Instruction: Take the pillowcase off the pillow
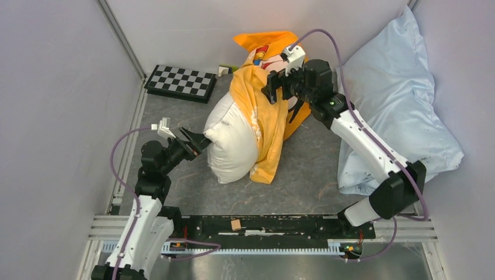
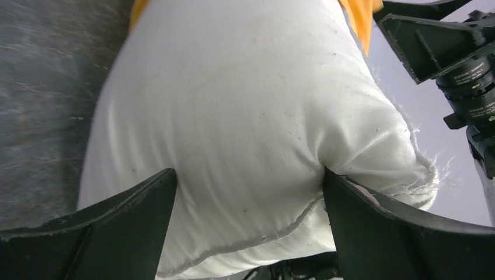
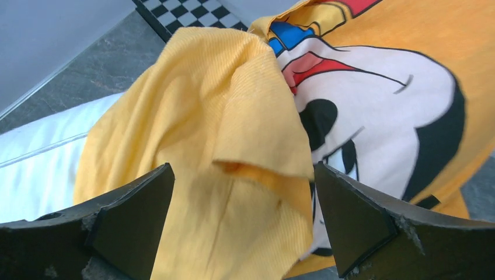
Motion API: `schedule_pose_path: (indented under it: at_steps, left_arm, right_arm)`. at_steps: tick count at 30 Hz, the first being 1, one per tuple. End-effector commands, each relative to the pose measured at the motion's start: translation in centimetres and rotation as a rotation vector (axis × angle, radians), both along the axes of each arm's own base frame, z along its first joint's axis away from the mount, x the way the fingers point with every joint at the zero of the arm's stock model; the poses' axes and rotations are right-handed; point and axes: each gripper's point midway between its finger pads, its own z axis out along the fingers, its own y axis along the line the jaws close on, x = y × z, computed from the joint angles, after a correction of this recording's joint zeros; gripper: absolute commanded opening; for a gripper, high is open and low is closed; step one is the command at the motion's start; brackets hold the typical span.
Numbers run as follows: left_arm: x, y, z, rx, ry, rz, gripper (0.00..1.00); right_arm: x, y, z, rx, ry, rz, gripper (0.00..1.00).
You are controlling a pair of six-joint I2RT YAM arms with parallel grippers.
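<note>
We judge the pillowcase [image 1: 269,127] thin, light and limp, and the pillow [image 1: 230,147] soft and bulky. Both lie at centre frame on the desk [image 1: 309,175], and the bunched orange fold is the best place to pinch. Both tools are released. The left tool [image 1: 195,140] straddles the pillow's bare corner, perhaps touching it. The right tool [image 1: 274,87] hovers at the fold and grasps nothing.

The plump white pillow [image 1: 233,143] stands on edge at the bench [image 1: 303,175] centre, its 7 o'clock half bare; the orange pillowcase [image 1: 265,116] hangs bunched over its 1 o'clock half.
</note>
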Motion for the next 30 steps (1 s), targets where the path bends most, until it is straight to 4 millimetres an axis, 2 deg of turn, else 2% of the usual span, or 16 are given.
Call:
schedule_pose_path:
  at_steps: [1,4,6,8,11,13,15,19,21,24,27,30]
  left_arm:
    - [-0.6,-3.2,4.0,-0.077,-0.15,-0.134,1.0]
    - [0.9,-3.3,2.8,-0.021,-0.092,-0.077,1.0]
    - [2.4,-1.8,0.8,0.039,0.017,0.031,0.98]
    - [3.8,0.4,-1.7,0.112,0.138,0.171,0.99]
    - [5.4,3.0,-4.8,0.153,0.304,0.325,1.0]
    - [6.3,3.3,-5.6,0.121,0.357,0.331,1.0]
    - [7.0,3.0,-5.6,0.097,0.355,0.31,1.0]
    - [7.6,4.5,-5.6,0.152,0.362,0.378,1.0]
    - [7.2,6.4,-5.6,0.196,0.392,0.459,1.0]
    - [6.3,7.9,-4.5,0.23,0.367,0.514,1.0]
    - [4.5,9.7,-3.6,0.268,0.338,0.59,1.0]
    - [1.6,13.0,-3.4,0.301,0.367,0.769,1.0]
  right_arm:
    - [-0.5,-1.8,1.9,0.0,-0.079,-0.048,0.98]
    - [-1.0,-3.9,1.3,-0.026,-0.054,-0.143,0.98]
    - [-2.1,-5.7,1.4,-0.016,-0.089,-0.201,0.98]
    - [-2.7,-7.2,0.6,-0.021,-0.098,-0.246,0.98]
    - [-2.7,-8.5,-2.1,-0.065,-0.047,-0.27,0.98]
    - [-2.6,-9.0,-4.5,-0.081,0.003,-0.279,0.98]
    - [-3.4,-8.3,-6.9,-0.06,0.045,-0.218,0.98]
    - [-4.3,-5.2,-9.2,0.007,0.091,-0.05,0.98]
    - [-3.9,-3.6,-9.2,0.045,0.097,0.02,0.98]
    - [-3.9,-1.3,-9.0,0.103,0.117,0.135,0.98]
    - [-4.0,-0.2,-8.4,0.15,0.108,0.18,0.98]
    - [-3.9,-0.1,-8.2,0.157,0.097,0.188,0.98]
